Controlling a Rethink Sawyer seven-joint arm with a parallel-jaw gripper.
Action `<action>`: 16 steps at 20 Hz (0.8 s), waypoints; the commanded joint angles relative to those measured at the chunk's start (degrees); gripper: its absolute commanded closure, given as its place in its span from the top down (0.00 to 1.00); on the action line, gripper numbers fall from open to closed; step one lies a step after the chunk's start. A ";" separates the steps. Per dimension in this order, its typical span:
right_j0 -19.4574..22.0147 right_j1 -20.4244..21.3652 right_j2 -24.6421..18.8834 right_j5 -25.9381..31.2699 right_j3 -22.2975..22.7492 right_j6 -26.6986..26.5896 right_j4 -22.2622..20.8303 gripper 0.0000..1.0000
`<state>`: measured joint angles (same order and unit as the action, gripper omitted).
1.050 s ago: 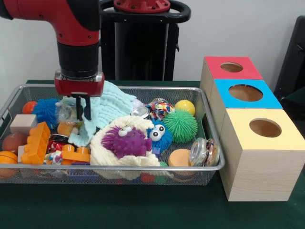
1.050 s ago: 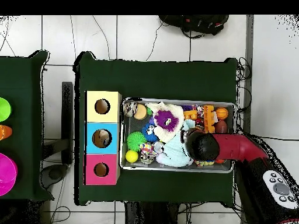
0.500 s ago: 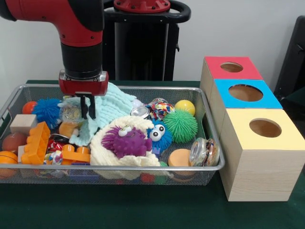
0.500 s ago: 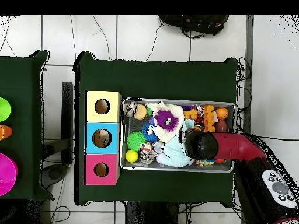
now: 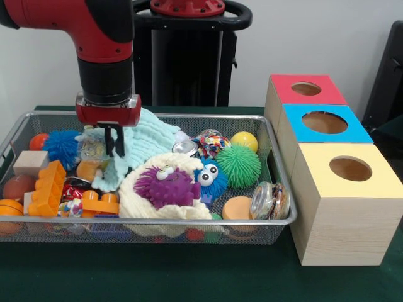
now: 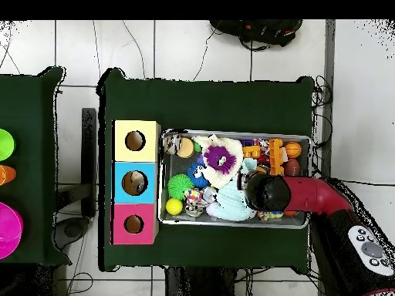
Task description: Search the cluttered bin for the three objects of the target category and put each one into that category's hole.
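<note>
Over the bin's [image 5: 277, 160] left half in the front view, the gripper [image 5: 114, 143] hung with its fingers close together and pinched on a fold of the mint cloth [image 5: 146, 139] — shut on fabric, as far as I could judge. Target category was not stated; the three boxes [image 5: 325, 122] with holes stood just beside the bin, on the side away from the arm. Risks, judged: cloth draped over neighbours — a lift could drag the clear ball [image 5: 92, 150] or orange pieces [image 5: 45, 187] over the rim. Thin pinch might slip midway to the boxes. Trailing cloth could snag the mesh. The purple fuzzy toy [image 5: 167, 185] sat on the cream cloth's [image 5: 140, 202] edge, apart from the pull.
</note>
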<state>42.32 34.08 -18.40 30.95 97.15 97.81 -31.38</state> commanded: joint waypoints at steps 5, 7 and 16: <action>-0.97 -2.09 -0.41 5.39 -1.62 0.30 2.29 1.00; -0.48 -2.70 -0.55 2.21 -0.56 1.00 1.62 1.00; 0.81 -3.65 -1.55 2.58 -0.18 0.22 2.60 1.00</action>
<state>41.73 32.88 -18.11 33.40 97.00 97.81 -29.74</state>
